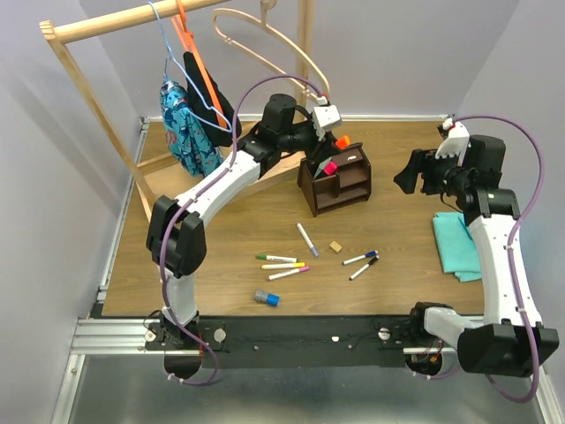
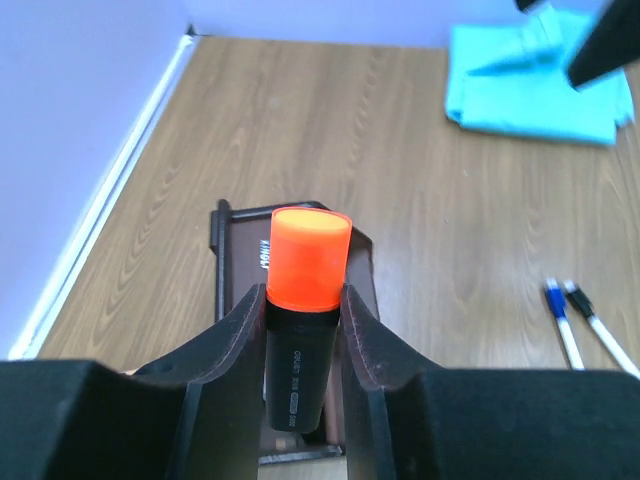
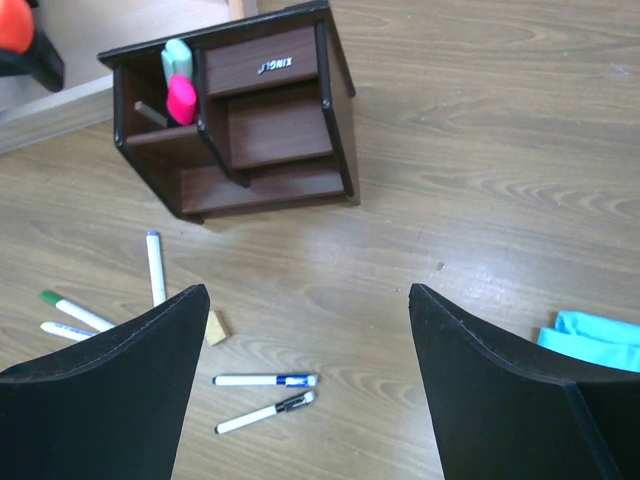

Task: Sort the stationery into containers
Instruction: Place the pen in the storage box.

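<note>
- Nearest, loose: grey-blue cylinder [image 1: 267, 298], thin markers [image 1: 281, 264], tan cube [image 1: 335, 246].
- Right, near teal cloth [image 1: 459, 245]: right gripper [image 3: 308, 295], spread wide, empty.
- Further: organiser [image 1: 335, 181], pink highlighter [image 3: 181, 100] inside; above it, orange highlighter [image 2: 308, 255] pinched in left gripper [image 2: 303, 300].
- Behind: clothes rack [image 1: 115, 22].

Highlighter [image 2: 308, 250] is sitting in the left claw [image 2: 303, 297], organiser [image 1: 340, 184] directly beneath it; markers [image 1: 282, 265] are lying on the tabletop [image 1: 397, 291], short of both claws; cloth [image 1: 457, 243] is resting right of the right claw [image 3: 308, 292].

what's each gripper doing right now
Left gripper: closed on the chunky black highlighter with the orange end.
Right gripper: open, holding nothing.
</note>
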Robot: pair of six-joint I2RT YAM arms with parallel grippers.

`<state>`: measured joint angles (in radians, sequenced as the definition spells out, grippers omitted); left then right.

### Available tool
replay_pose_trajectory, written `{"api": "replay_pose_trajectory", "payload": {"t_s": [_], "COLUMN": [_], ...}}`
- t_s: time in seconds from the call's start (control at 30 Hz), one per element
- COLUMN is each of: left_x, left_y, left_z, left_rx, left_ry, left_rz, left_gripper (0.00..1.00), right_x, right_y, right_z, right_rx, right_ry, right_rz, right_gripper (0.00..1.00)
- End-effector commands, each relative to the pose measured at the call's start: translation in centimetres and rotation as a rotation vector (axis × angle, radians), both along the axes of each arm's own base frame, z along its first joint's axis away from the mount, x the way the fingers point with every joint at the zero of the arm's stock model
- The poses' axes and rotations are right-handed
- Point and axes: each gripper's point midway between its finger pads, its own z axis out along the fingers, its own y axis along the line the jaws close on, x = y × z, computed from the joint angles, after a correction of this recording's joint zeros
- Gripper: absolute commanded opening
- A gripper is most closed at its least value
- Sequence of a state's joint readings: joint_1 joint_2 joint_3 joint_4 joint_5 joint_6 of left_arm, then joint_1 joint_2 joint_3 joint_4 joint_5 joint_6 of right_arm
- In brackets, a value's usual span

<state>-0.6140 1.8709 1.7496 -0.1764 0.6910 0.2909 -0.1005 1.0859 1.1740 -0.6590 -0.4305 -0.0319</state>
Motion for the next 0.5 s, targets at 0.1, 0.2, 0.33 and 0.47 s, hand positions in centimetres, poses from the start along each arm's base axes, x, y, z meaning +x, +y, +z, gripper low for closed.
{"api": "replay_pose_trajectory", "payload": {"t_s": [0.1, 0.2, 0.33, 0.47], "left_x": [3.9, 4.7, 5.6, 6.5], "left_y": [-1.0, -1.0, -0.7, -0.2], "left_z": [1.6, 0.4, -1.4, -3.6], "left_rx": [-0.244, -0.24, -0.235, -0.208], "left_ry": [0.025, 0.033, 0.075, 0.105], "left_rz": [0.069, 0.079, 0.108, 0.131], "left_gripper": [0.0, 0.0, 0.0, 0.0], "right_x": [2.8, 3.0, 3.2, 3.0], "right_y": [-1.4, -1.6, -1.6, -1.6], "right_z": [2.1, 2.0, 1.6, 1.2], "right_rx": [-0.04, -0.044, -0.044, -0.045], "right_ry": [-0.051, -0.044, -0.034, -0.021], "right_rz": [-0.046, -0.048, -0.05, -0.048], "right_gripper": [0.88, 0.88, 0.88, 0.88]}}
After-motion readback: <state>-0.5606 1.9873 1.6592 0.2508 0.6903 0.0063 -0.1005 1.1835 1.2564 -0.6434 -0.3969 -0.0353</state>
